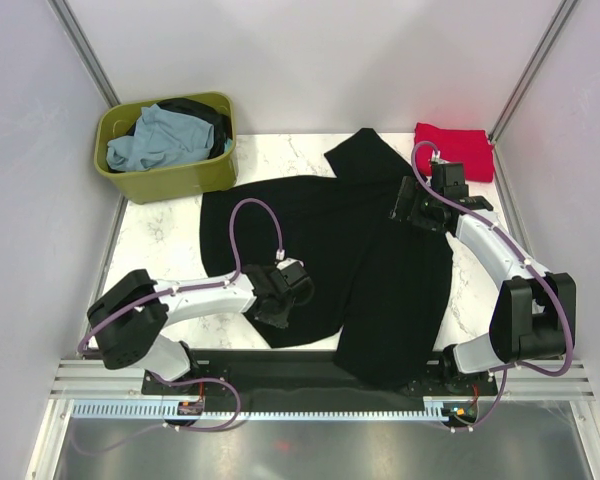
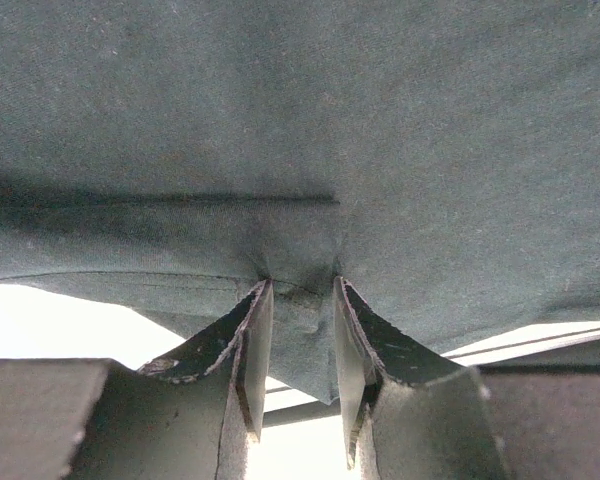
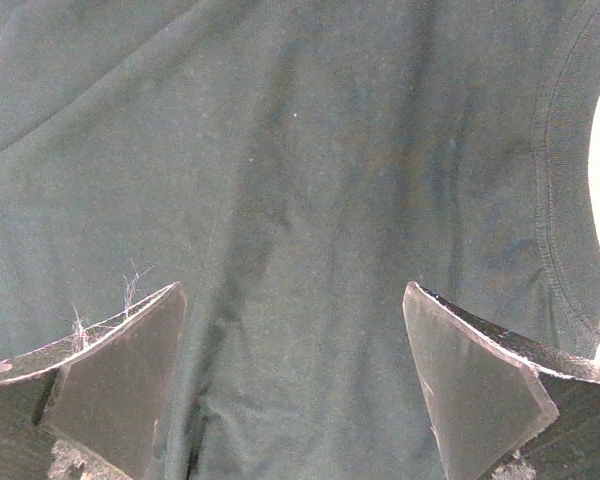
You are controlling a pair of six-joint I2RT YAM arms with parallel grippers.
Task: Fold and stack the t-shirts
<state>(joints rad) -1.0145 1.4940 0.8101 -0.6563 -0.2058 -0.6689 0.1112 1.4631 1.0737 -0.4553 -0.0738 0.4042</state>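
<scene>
Your black t-shirt (image 1: 350, 240) sprawls limp across the table (image 1: 160, 240), the left gripper (image 2: 300, 288) part open at its 8 o'clock hem (image 2: 130, 282), the right gripper (image 3: 292, 290) gaping empty over cloth by the 2 o'clock collar (image 3: 560, 200), so take hold at hems and seams, for I judge it will sag.

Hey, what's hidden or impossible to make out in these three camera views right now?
1. Top view: how many shirts the olive tub holds; the pale blue shirt and tub wall cover the rest.
2. Top view: left pincer tips, hidden under its wrist.
3. Right wrist view: whether the open right pincer touches the black t-shirt; depth is unreadable.
</scene>
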